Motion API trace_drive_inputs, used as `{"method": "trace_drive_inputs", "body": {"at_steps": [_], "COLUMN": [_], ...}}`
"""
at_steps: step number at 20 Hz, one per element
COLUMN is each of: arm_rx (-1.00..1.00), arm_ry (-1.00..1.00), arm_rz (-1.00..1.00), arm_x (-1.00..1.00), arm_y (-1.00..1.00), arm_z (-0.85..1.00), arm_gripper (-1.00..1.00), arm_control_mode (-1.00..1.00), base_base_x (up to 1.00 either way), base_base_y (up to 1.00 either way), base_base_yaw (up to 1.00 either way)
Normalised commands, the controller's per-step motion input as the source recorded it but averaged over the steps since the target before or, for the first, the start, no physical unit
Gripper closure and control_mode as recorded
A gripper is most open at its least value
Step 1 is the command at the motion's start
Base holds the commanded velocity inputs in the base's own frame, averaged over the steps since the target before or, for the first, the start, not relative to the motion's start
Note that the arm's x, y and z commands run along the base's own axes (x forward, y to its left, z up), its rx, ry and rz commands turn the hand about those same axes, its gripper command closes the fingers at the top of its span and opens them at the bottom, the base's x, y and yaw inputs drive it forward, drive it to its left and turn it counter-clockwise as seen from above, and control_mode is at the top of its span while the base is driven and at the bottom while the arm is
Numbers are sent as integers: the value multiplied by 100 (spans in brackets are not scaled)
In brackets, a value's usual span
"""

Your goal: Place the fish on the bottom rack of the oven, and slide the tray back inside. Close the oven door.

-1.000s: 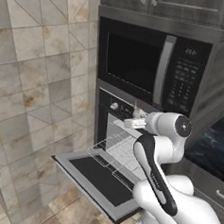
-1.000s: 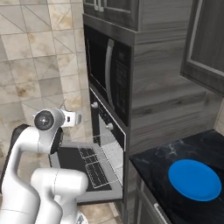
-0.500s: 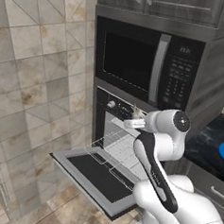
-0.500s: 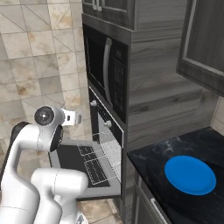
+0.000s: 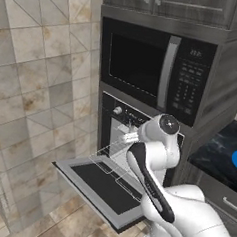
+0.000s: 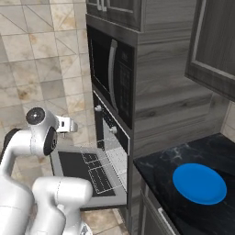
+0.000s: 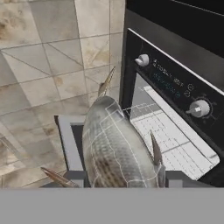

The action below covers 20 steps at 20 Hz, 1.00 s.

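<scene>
The fish (image 7: 118,144), pale grey-beige with a spiky tail, hangs close before the hand camera, and my gripper (image 5: 127,137) is shut on it. The fingertips show on either side of the fish in the hand view. My gripper (image 6: 69,124) is held above the lowered oven door (image 5: 101,184), in front of the black oven (image 7: 175,78) with its two silver knobs. The bottom rack (image 5: 118,163), a thin silvery wire grid, is pulled out over the door (image 6: 87,170). In the hand view the rack (image 7: 175,144) lies beyond and below the fish.
The black microwave (image 5: 154,68) sits directly above the oven. To the right a dark counter (image 6: 183,160) carries a round blue plate (image 6: 199,183). A tiled wall (image 5: 37,85) stands left of the oven, with tiled floor under the door.
The whole picture has shifted a little in both base views, so the camera has moved. The hand with the fish has edged slightly left before the oven; the grip is unchanged.
</scene>
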Motion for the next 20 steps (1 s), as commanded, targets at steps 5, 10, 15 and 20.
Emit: {"method": "trace_drive_inputs", "body": {"at_steps": [5,10,15,20], "arm_rx": [-15,-12,-9,-4], "arm_ry": [17,6,14,27], "arm_rz": [0,0,0,0], "arm_x": [44,59,49,27], "arm_y": [17,0,-9,-26], "arm_z": [-53,-82,-60,-35], "arm_gripper": [100,100,100,100], "arm_control_mode": [-100,-100,-100,-100], "base_base_x": [0,0,0,0], "base_base_y": [0,0,0,0], "base_base_yaw": [0,0,0,0]}}
